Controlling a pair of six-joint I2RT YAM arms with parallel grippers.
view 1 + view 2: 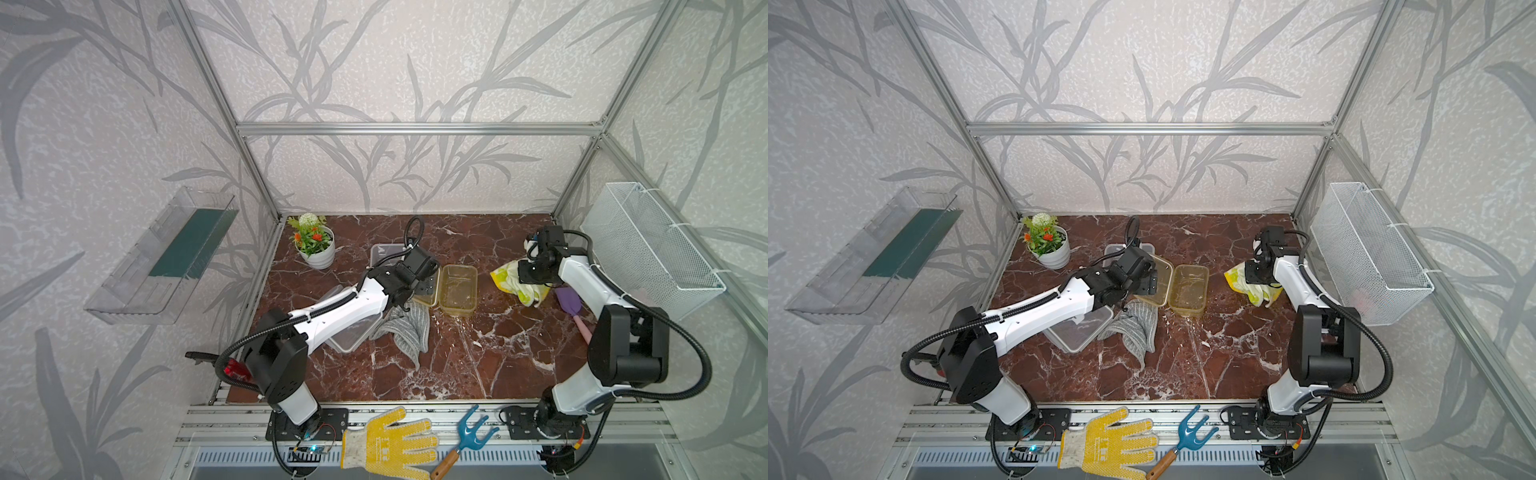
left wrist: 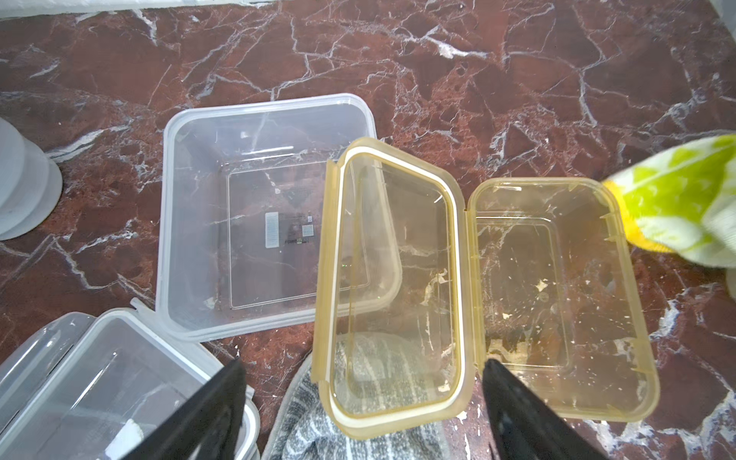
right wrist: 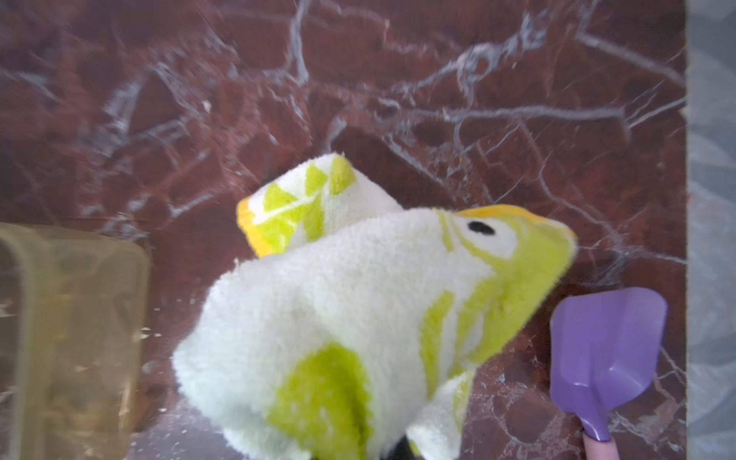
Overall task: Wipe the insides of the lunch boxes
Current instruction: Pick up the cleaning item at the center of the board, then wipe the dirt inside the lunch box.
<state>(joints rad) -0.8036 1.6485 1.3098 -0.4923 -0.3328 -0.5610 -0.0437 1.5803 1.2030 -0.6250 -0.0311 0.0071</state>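
Right gripper (image 1: 530, 284) clamps the lime cloth (image 1: 505, 276) beside the amber lunch box (image 1: 459, 289), for wiping; left gripper (image 2: 363, 364) gapes empty above it.

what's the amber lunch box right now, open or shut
Open. The amber lunch box has its lid off to the side, and its inside shows bare with scattered crumbs.

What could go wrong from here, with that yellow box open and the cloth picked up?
1. The amber box lies unheld: the left gripper is open, gripping nothing, so a wipe may shove the box across the table.
2. The cloth in the shut right gripper droops beside the purple scoop and might drag it.
3. Crumbs inside could be swept out.
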